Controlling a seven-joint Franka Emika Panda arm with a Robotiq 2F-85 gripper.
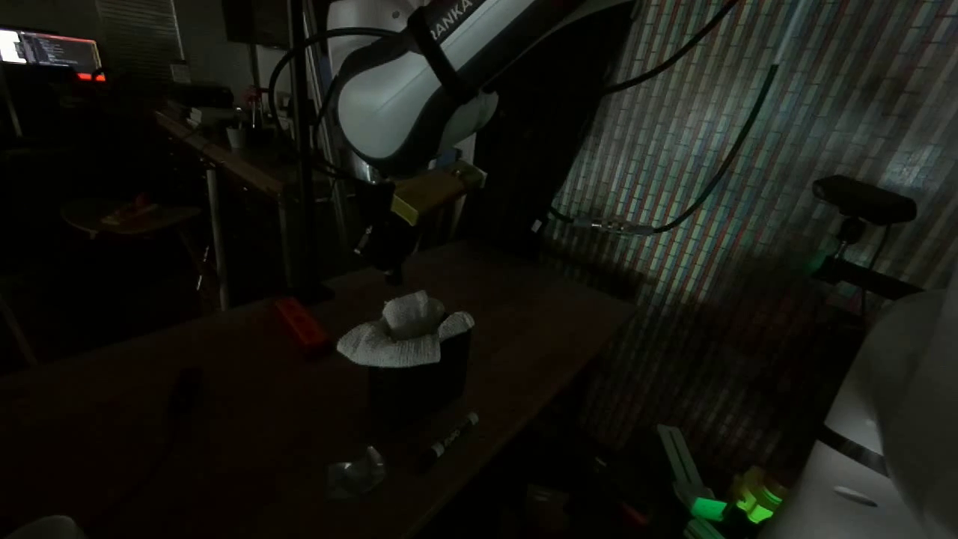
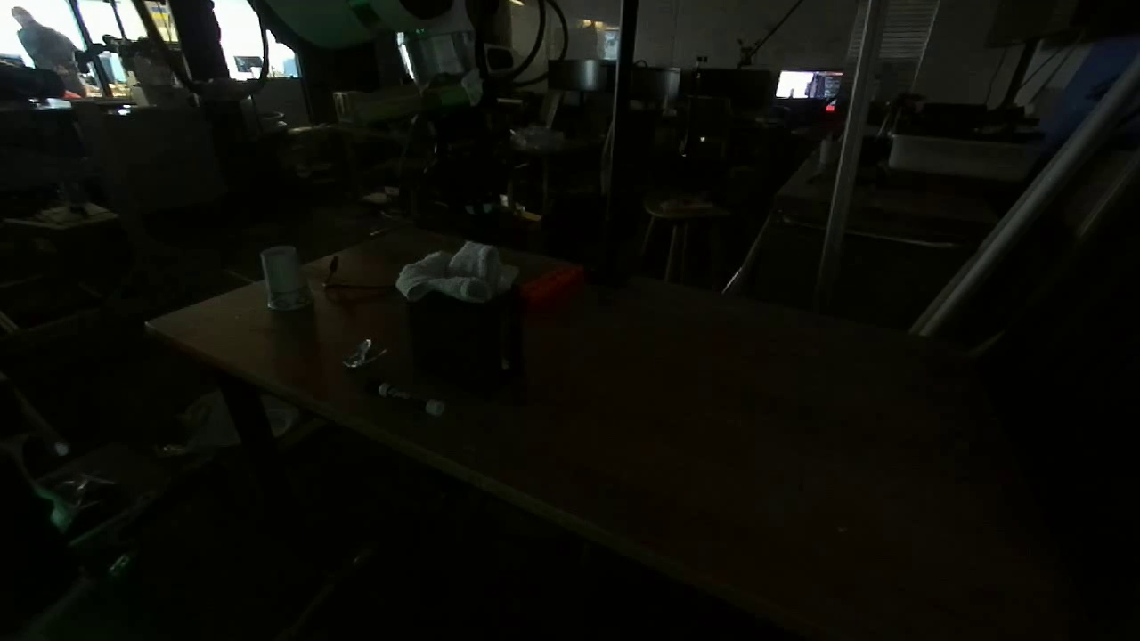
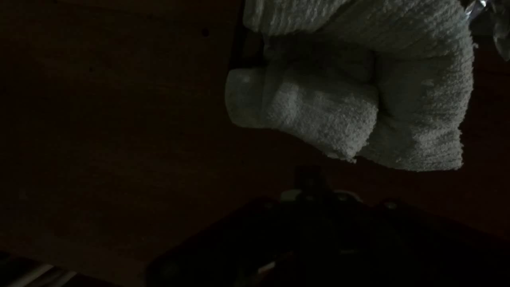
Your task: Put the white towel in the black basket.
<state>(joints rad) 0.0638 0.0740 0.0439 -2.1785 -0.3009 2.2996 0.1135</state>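
In both exterior views the white towel (image 1: pixel 393 346) (image 2: pixel 454 274) sits bunched in the mouth of the black basket (image 1: pixel 419 389) (image 2: pixel 459 343), its edges draped over the rim and a fold sticking up above it. The basket stands upright on the table; its inside is covered by cloth. My gripper (image 1: pixel 394 277) hangs above the table, a little higher than the towel and apart from it. In the wrist view the fingertips of the gripper (image 3: pixel 310 175) come together in one dark tip, with nothing seen between them. The towel (image 3: pixel 326 105) lies just beyond that tip.
A red object (image 1: pixel 301 323) lies beside the basket. Near the table's edge are a marker (image 1: pixel 449 440) and a crumpled clear wrapper (image 1: pixel 356 473). A whitish cup (image 2: pixel 285 278) stands at the table's far end in an exterior view. The room is very dark.
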